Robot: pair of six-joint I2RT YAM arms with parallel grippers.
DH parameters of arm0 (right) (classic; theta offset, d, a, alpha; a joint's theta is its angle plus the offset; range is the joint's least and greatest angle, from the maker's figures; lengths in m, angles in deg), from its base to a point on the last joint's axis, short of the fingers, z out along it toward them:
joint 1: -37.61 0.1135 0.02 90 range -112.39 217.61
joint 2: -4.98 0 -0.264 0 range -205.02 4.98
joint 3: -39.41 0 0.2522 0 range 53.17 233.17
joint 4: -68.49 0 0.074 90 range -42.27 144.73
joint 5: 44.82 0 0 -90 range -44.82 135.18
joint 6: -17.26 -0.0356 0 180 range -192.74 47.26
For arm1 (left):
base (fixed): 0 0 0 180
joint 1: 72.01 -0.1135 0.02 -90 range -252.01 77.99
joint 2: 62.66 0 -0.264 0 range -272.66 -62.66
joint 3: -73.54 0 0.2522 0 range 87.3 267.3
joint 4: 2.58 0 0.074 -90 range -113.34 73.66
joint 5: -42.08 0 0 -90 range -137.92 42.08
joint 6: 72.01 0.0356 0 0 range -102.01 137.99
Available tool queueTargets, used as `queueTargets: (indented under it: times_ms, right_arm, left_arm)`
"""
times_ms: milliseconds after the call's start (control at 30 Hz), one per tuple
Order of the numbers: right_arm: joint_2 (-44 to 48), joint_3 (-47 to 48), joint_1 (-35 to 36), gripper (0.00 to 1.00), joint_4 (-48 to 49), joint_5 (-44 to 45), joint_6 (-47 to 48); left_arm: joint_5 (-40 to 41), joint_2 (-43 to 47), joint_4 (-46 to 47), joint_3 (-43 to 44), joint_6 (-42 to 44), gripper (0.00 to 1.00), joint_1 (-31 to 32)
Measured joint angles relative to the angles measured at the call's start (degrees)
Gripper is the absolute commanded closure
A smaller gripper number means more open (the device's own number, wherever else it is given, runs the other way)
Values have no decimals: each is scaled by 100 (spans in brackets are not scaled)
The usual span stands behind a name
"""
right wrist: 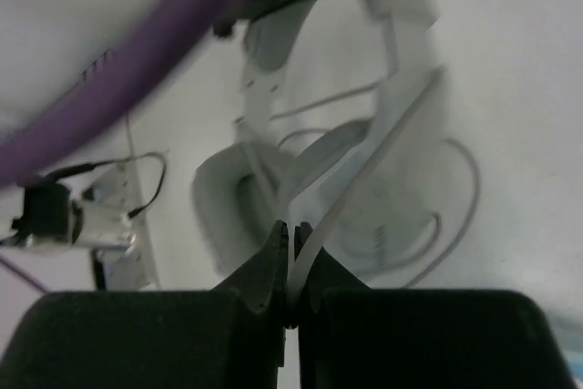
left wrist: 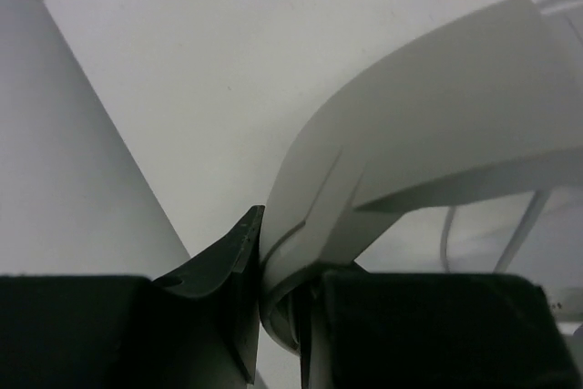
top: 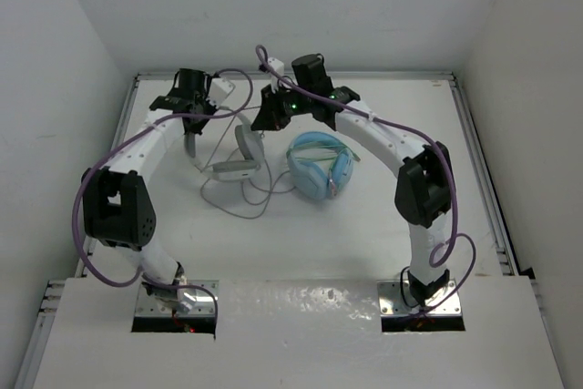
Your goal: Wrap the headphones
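The headphones [top: 239, 159] are found left of centre on the worktop [top: 364, 252], towards its far edge. The headband is clamped in the left gripper [left wrist: 273, 284], and the cable [right wrist: 364, 170] is pinched in the right gripper [right wrist: 291, 257]. Winding is judged in hand: the cable must next be carried round the headband, taut. The light blue headphones [top: 319, 168], just beside, may be snagged.

The headphones [top: 239, 168] look like smooth, matt plastic, and the table [top: 364, 225] has a matt white surface.

Pale grey headphones [top: 239, 168], cable [top: 239, 210] loose
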State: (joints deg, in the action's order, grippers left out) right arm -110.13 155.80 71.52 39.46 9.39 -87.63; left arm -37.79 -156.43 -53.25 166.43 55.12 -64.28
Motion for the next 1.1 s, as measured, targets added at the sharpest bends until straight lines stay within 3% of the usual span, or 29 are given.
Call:
queueTargets:
  times_ms: [267, 367, 433, 500, 567, 667, 733, 933, 1000, 1100]
  right_arm:
    - [-26, 341, 186, 100, -1276, -597, 254]
    - [-24, 625, 221, 100, -1182, -693, 96]
    - [-22, 479, 269, 100, -533, -839, -446]
    - [-26, 48, 380, 98, 782, -1008, -1495]
    - [-157, -365, 551, 85, 2586, -1080, -2955]
    - [-820, -92, 907, 80, 4817, -1086, -4885]
    - [-1213, 297, 1082, 80, 5283, -940, -5414]
    - [-1281, 380, 1287, 83, 4116, 44, -4509]
    - [-1191, 177, 1314, 79, 3762, 468, -4061]
    - [-1158, 66, 1340, 63, 3195, 970, -3322]
  left_arm:
    - [402, 22, 1067, 44, -573, 100, 59]
    - [603, 240, 1427, -37, -584, 100, 83]
    - [769, 363, 1690, -44, -616, 100, 85]
    - [946, 444, 1943, -81, -673, 100, 85]
    - [1075, 470, 2111, -153, -769, 100, 79]
    - [1086, 426, 2050, -223, -1110, 100, -79]
    - [887, 393, 1947, -221, -1392, 100, -275]
    - [-236, 326, 1320, -79, -2157, 100, -911]
    - [-748, 299, 1150, 22, -2389, 100, -1084]
    - [-1388, 299, 1036, 186, -2734, 100, -1349]
